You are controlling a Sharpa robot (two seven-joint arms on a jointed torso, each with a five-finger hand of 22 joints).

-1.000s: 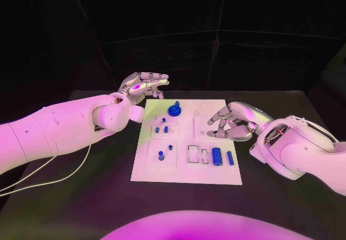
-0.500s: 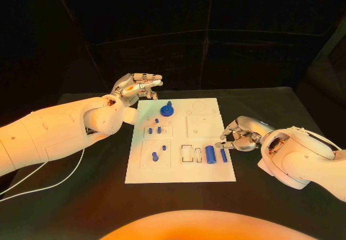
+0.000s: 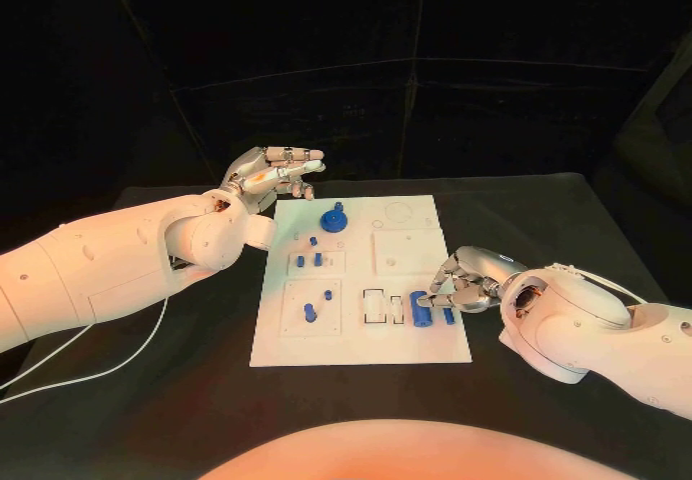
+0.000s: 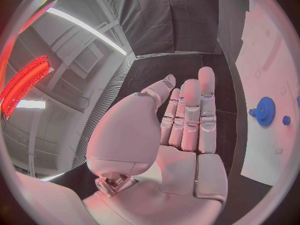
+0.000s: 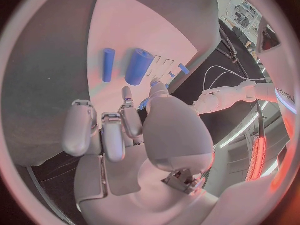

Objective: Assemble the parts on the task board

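Observation:
The white task board (image 3: 361,335) lies in the middle of the black table. On it stand a blue gear (image 3: 333,218), several small blue pins (image 3: 309,260), a thick blue cylinder (image 3: 420,308) and a thin blue rod (image 3: 447,316). My left hand (image 3: 274,172) hovers off the board's far left corner, fingers straight and empty; the left wrist view shows this hand (image 4: 181,130) beside the gear (image 4: 265,111). My right hand (image 3: 464,282) sits curled at the board's right edge, fingertips close to the cylinder (image 5: 139,66) and rod (image 5: 108,65). A bit of blue shows by its thumb (image 5: 156,97); what it is stays unclear.
White slotted holders (image 3: 384,305) stand just left of the cylinder. A thin white cable (image 3: 101,365) trails over the table's left side. Bare black tabletop surrounds the board on all sides.
My right hand has slid from the board's middle right edge toward the near side, ending at the cylinder and rod. The left hand has stayed put. The parts lie as before.

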